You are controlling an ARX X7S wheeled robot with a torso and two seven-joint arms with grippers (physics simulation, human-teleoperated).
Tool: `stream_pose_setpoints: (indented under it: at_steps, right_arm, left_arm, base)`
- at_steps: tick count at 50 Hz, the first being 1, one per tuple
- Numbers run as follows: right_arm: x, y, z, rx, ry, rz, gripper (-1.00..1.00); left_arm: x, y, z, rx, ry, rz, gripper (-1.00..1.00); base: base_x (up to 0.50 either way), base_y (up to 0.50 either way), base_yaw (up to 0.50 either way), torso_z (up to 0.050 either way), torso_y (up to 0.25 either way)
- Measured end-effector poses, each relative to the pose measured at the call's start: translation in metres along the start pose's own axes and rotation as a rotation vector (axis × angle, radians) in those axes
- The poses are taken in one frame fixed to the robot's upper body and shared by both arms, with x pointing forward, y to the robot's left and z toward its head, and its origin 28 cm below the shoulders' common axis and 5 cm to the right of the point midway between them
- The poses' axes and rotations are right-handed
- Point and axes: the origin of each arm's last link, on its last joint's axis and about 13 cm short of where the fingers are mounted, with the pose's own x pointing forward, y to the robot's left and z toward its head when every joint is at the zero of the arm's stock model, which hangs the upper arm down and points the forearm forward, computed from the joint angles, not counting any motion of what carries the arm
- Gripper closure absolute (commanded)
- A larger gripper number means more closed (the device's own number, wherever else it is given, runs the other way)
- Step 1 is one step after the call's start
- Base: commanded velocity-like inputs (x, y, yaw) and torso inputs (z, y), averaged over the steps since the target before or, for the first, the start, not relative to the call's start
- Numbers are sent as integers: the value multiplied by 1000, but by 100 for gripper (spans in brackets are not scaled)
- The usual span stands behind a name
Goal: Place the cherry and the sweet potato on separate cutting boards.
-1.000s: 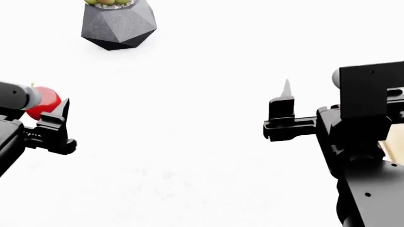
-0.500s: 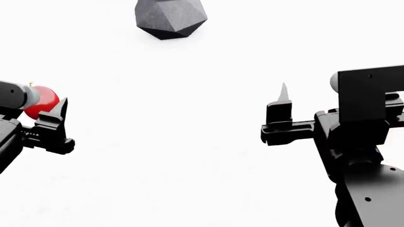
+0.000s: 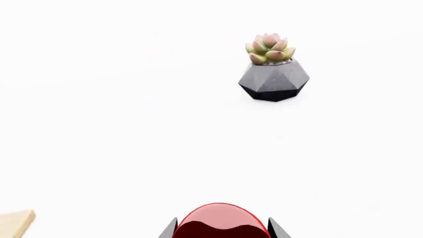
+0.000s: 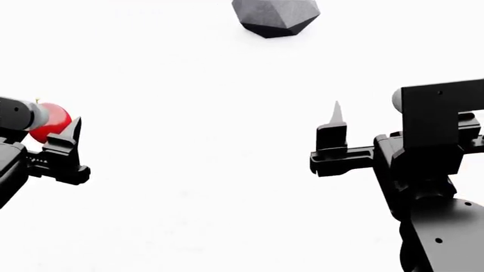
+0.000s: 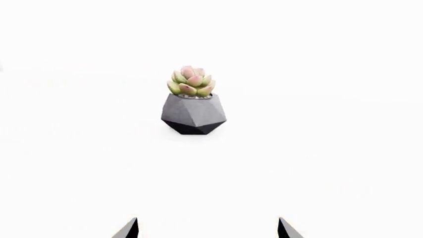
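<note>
My left gripper [image 4: 56,127] at the head view's left edge is shut on the glossy red cherry [image 4: 51,123], held above the white table. In the left wrist view the cherry [image 3: 218,220] sits tight between both fingertips. A pale tan corner of a cutting board [image 3: 17,220] shows at that view's edge. My right gripper [image 4: 355,122] is at the right, open and empty; its fingertips [image 5: 129,228] stand wide apart over bare white surface. The sweet potato is out of view.
A grey faceted pot [image 4: 275,16] stands at the far middle of the table, cut by the head view's top edge. Its pink-green succulent shows in the left wrist view [image 3: 270,49] and the right wrist view [image 5: 191,82].
The head view has swung left: the pot has slid from upper left to upper middle. Both arms keep their places in the view and the cherry stays gripped.
</note>
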Motion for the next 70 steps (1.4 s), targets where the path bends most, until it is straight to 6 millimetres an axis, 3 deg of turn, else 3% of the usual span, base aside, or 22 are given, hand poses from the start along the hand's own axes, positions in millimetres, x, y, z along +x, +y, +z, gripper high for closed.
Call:
stream_pose_setpoints:
  at_steps: [61,70]
  right_arm:
    - [1,0,-5,10,-5,12,-100]
    - [0,0,-6,14,-1,11,-100]
  left_arm:
    - [3,-2,0,3,4,-7,100]
    - [9,-4,1,8,5,-17,100]
  base:
    - [6,499,0,0,0]
    - [4,0,0,0,0]
